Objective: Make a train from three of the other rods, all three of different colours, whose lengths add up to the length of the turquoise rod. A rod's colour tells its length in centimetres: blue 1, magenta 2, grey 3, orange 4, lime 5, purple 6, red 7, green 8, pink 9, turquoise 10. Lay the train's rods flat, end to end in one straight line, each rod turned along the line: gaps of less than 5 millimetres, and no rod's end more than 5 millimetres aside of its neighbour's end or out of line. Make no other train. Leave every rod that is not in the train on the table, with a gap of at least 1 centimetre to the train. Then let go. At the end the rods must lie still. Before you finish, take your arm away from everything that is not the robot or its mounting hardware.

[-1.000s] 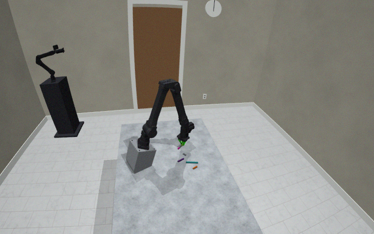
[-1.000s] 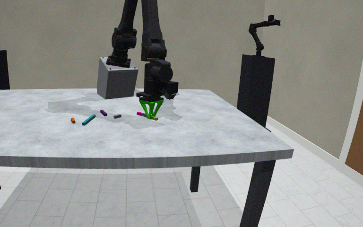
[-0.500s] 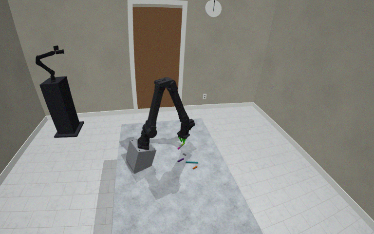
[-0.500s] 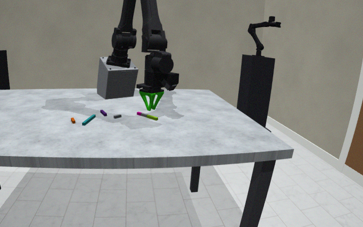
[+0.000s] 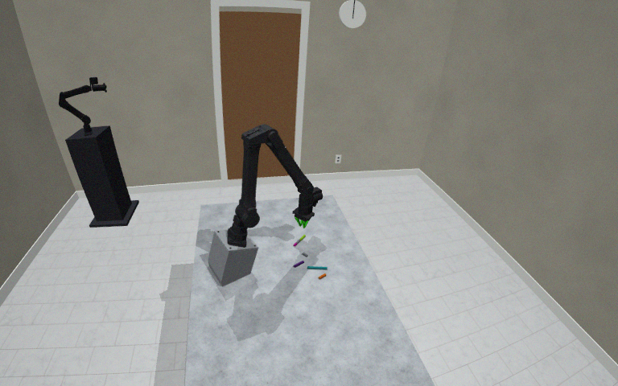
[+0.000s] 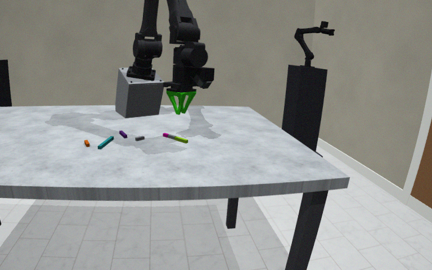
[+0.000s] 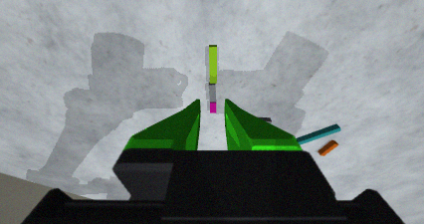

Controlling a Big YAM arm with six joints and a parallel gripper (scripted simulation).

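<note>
You see the train lying flat on the surface (image 5: pixel 273 354) (image 6: pixel 211 167) (image 7: pixel 348 15): a magenta rod (image 5: pixel 295 244) (image 6: pixel 165 135) (image 7: pixel 213 108), a grey rod (image 6: pixel 171 136) (image 7: pixel 212 93) in the middle and a lime rod (image 5: pixel 302 237) (image 6: pixel 180 139) (image 7: pixel 213 64), end to end in line. Your end effector (image 5: pixel 302 223) (image 6: pixel 180 113) (image 7: pixel 212 105) hangs above the surface, partly open and holding nothing. Apart from the train lie a second grey rod (image 5: pixel 304 255) (image 6: pixel 139 138), a purple rod (image 5: pixel 298 264) (image 6: pixel 122 134), the turquoise rod (image 5: pixel 317 268) (image 6: pixel 105 142) (image 7: pixel 319 134) and, outermost, an orange rod (image 5: pixel 322 276) (image 6: pixel 86 143) (image 7: pixel 328 147).
</note>
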